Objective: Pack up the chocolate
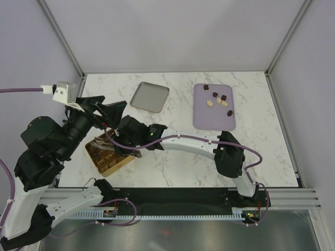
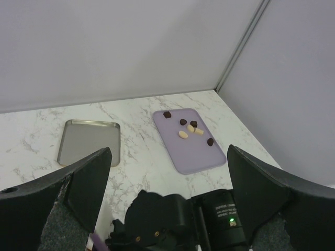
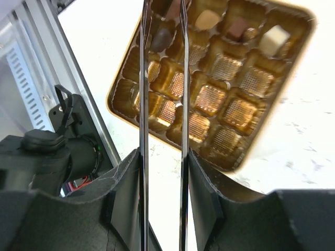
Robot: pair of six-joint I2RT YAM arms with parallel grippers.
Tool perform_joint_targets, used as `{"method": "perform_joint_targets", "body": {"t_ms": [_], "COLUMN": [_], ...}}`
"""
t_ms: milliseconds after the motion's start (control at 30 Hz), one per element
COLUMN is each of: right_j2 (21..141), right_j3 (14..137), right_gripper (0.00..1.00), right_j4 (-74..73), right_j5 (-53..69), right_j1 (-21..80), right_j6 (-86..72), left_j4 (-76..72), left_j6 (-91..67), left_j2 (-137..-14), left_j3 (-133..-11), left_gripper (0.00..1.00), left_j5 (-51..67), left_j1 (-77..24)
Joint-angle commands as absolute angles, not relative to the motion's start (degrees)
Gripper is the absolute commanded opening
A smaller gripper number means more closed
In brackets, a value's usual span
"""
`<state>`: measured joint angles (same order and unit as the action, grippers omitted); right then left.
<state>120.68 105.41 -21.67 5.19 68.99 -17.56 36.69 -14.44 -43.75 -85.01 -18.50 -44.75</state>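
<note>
Chocolate (image 1: 215,95): seven or so loose pieces, dark and cream, lie grouped on the far half of the lilac tray (image 1: 212,121), well apart from the box (image 3: 238,112). At least four more pieces sit in the box's far compartments, and most cells show bare. I judge the lilac tray to be the supply point and the box the destination, set near the left arm, so the right arm has to reach across. The right gripper (image 3: 163,15) hangs over the box's far-left cells, its thin blades parallel with a narrow gap, which suits pieces this small. The blade tips are cut off at the top edge of the wrist view. A brownish shape shows between them there, and I cannot tell whether it is gripped or lying in a cell beneath. From overhead, the arms cover much of the box. The left gripper (image 2: 168,151) stands spread wide and empty above the table (image 1: 178,167), apparently parked. The grey tray (image 1: 149,97) lies bare, and its purpose is not evident.
</note>
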Motion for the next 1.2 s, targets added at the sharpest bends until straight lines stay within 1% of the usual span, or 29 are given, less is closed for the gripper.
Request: {"method": "perform_joint_targets", "body": {"t_ms": [0,167,267,333,400,467,567,667,700,867,967,1167], "right_j2": [113.1,106.9,102.9,99.4,95.7,93.5,90.4,89.0,88.9,89.8,91.3,93.3], "right_j3": [102.7,96.6,90.7,85.4,80.7,78.1,73.8,72.4,71.9,71.5,72.6,73.0], "right_gripper": [0.46,0.46,0.46,0.46,0.46,0.46,0.46,0.46,0.47,0.49,0.5,0.52], "right_j4": [-18.7,-18.2,-18.3,-18.5,-19.1,-20.6,-23.2,-26.5,-27.2,-29.1,-30.1,-30.6], "right_j5": [4.0,1.3,0.4,0.4,-3.1,-5.0,-7.1,-9.7,-9.8,-7.7,-7.8,-8.9], "right_j1": [66.5,62.8,58.1,53.5,48.7,45.5,36.8,32.2,29.2,20.3,17.8,16.3], "right_j6": [-17.7,-18.0,-19.2,-19.7,-19.3,-18.7,-18.0,-17.2,-16.8,-17.0,-17.3,-17.1], "left_j4": [35.7,35.9,35.9,35.9,35.9,35.9,35.9,35.9,35.9,35.9,35.9,35.9], "left_j6": [-13.4,-13.4,-13.4,-13.5,-13.8,-14.0,-14.4,-14.8,-14.9,-14.9,-14.9,-14.9], "left_j2": [-44.6,-45.3,-45.4,-45.7,-46.1,-46.8,-47.9,-49.0,-49.0,-50.1,-50.1,-49.7], "left_j3": [-85.9,-85.3,-84.2,-83.2,-81.8,-80.8,-78.9,-78.0,-77.9,-77.6,-77.3,-76.2], "left_gripper": [1.0,1.0,1.0,1.0,1.0,1.0,1.0,1.0,1.0,1.0,1.0,1.0], "left_j5": [-19.0,-19.2,-19.5,-19.4,-19.2,-19.1,-18.8,-17.8,-17.6,-16.9,-16.5,-16.5], "left_j1": [-44.7,-44.7,-44.7,-44.7,-44.6,-44.7,-44.7,-44.7,-44.6,-44.6,-44.6,-44.6]}}
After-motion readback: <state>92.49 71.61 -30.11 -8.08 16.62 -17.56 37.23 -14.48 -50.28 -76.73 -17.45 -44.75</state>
